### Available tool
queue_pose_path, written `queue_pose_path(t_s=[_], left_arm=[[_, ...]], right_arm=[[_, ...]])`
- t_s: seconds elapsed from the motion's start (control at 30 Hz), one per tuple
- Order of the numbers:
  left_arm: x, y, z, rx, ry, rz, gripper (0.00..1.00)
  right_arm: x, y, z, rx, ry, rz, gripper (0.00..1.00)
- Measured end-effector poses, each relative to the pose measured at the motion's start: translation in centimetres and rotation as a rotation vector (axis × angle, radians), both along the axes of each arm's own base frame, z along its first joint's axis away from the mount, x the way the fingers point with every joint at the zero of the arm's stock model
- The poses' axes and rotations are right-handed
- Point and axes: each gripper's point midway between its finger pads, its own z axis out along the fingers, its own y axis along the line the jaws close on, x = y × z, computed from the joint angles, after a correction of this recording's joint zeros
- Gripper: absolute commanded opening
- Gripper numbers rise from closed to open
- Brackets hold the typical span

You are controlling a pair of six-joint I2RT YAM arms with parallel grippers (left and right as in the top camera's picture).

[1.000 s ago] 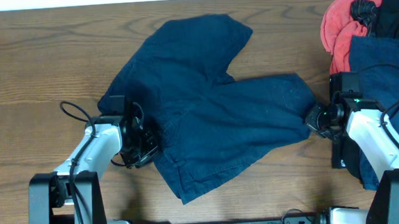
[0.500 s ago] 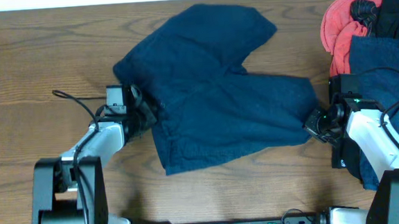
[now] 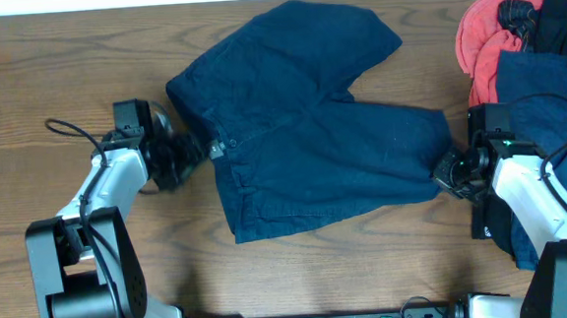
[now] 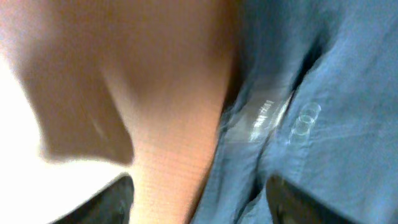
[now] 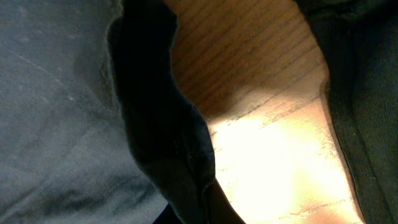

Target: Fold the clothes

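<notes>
Left gripper (image 3: 192, 151), jaws apart, meets the waistband of soft dark navy blue fabric shorts (image 3: 311, 128) spread across the brown wooden table (image 3: 23, 96); right gripper (image 3: 449, 169) pinches a leg hem. Limp and light, the shorts look best gripped at their edges.

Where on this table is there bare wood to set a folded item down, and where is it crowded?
Free: the table's far-left corner, and the near strip in front of the shorts. Crowded: the right side, where the clothes pile sits beside the right gripper.
</notes>
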Motion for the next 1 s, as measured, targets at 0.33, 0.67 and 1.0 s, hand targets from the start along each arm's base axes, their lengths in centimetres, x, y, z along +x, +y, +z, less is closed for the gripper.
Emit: queue_pose_path(t_s=[0.33, 0.67, 1.0], left_arm=[[-11.6, -2.5, 4.8, -0.117, 0.35, -0.054, 0.84], [-12.0, -3.0, 7.5, -0.113, 0.127, 0.149, 0.86], [-13.1, -7.2, 0.9, -0.164, 0.147, 0.243, 0.85]], right_arm=[[0.4, 0.0, 0.1, -0.005, -0.019, 0.018, 0.02], [0.5, 0.0, 0.1, -0.008, -0.022, 0.033, 0.02], [0.4, 0.0, 0.1, -0.009, -0.019, 0.037, 0.02]])
